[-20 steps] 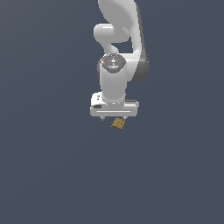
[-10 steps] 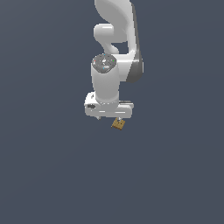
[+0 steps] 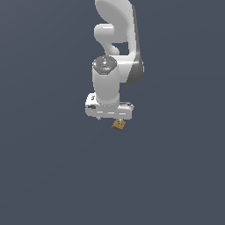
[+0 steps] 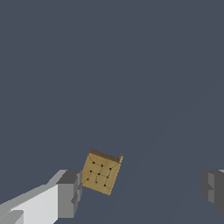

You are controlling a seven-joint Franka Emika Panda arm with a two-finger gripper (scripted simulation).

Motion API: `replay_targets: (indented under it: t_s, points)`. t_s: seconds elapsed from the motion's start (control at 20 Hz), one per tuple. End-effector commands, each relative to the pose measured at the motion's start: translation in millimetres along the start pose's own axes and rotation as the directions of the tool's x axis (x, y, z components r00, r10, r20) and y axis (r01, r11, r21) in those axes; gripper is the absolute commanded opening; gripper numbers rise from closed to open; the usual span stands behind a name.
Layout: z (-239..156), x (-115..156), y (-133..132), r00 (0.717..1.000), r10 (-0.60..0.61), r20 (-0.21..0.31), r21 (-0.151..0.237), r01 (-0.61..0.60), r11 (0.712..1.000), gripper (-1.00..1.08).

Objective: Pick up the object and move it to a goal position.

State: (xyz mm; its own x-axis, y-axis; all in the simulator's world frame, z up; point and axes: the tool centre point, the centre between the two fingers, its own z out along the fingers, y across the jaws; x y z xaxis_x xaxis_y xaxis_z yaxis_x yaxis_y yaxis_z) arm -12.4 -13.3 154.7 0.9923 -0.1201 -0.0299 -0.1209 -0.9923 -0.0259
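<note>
The object is a small flat tan-brown block with dark dots on its face. In the exterior view it lies on the dark grey floor just below the white hand. My gripper hangs right above it. In the wrist view the gripper is open, its two grey fingers spread wide. The block lies between them, close beside one finger and far from the other. It sits at an angle to the fingers. I cannot tell if that finger touches it.
The floor is a plain dark grey surface all around. The white arm rises above the hand toward the top of the exterior view. No other object shows.
The hand has shifted slightly toward the exterior view's left and come a little lower over the block. The block has not moved.
</note>
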Motion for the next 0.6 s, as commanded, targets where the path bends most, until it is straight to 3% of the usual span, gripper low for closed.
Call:
replay_targets:
  t_s: [0.0, 0.55]
  points:
    - [6.0, -2.8, -2.8, 1.000, 0.018, -0.001, -0.001, -0.018, 1.000, 1.00]
    - [55.5, -30.6, -24.7, 0.984, 0.177, -0.017, -0.010, -0.178, 0.984, 1.00]
